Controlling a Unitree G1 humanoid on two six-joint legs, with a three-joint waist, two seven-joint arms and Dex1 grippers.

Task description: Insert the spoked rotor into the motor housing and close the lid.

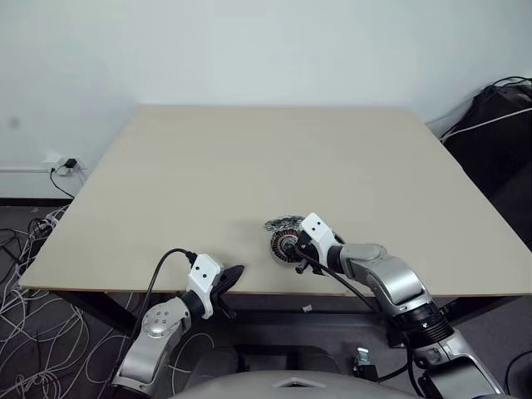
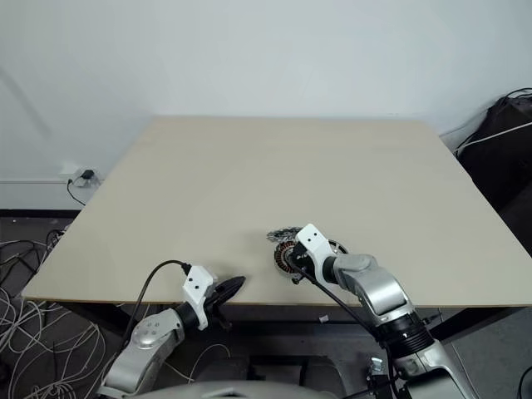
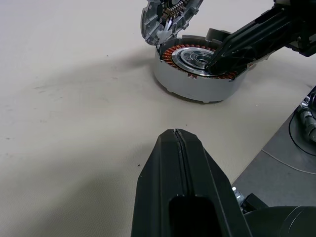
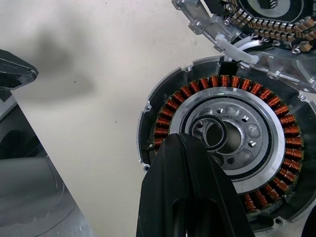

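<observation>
Beige table [image 1: 249, 166] by a white wall. Motor housing [image 3: 197, 74] sat near the front edge, lid [image 3: 168, 15] tilted open at its 12 o'clock. Right gripper [image 4: 190, 148] clenched empty, tips over the hub; left gripper [image 3: 177, 143] clenched, idle at 8 o'clock. Looked like seating time, so next up: inserting the spoked rotor.

I work in what looks like a lab or test room: a plain beige table [image 1: 249, 166] ahead of my grippers, bare white wall [image 1: 249, 50] beyond it, loose cables [image 1: 25, 283] tangled over the floor off to my left.
</observation>
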